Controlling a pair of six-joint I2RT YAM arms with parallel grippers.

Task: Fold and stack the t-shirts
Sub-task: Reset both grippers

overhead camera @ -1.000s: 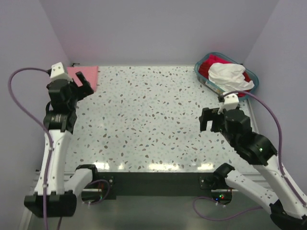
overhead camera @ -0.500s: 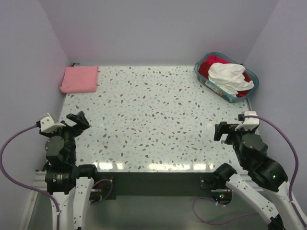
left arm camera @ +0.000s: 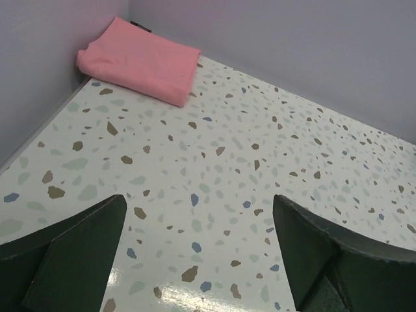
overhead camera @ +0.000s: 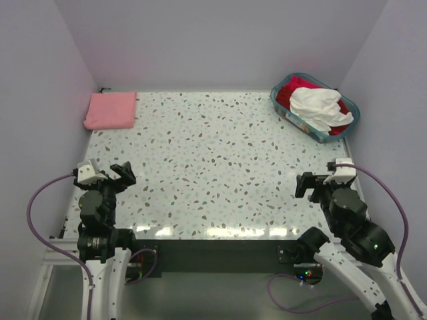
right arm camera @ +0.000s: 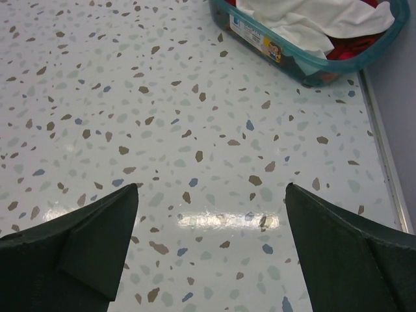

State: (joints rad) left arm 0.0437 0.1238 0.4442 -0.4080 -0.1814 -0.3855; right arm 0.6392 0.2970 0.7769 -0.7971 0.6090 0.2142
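A salmon-pink t-shirt (overhead camera: 111, 110) lies folded in the table's far left corner; it also shows in the left wrist view (left arm camera: 140, 60). A white t-shirt (overhead camera: 319, 106) lies crumpled on a red t-shirt (overhead camera: 287, 89) in the teal basket (overhead camera: 293, 118) at the far right; the right wrist view shows the white t-shirt (right arm camera: 312, 17) and a bit of the red t-shirt (right arm camera: 354, 45). My left gripper (overhead camera: 115, 175) is open and empty over the near left of the table. My right gripper (overhead camera: 310, 185) is open and empty over the near right.
The speckled terrazzo table (overhead camera: 213, 160) stretches between the arms. Lilac walls close in the back and both sides. The basket (right arm camera: 299, 62) stands by the table's right edge, with a metal rim strip (right arm camera: 383, 149) beside it.
Both arms have pulled back from over the table towards the near edge. The left gripper left the pink t-shirt's corner; over the last half second it shifted slightly right.
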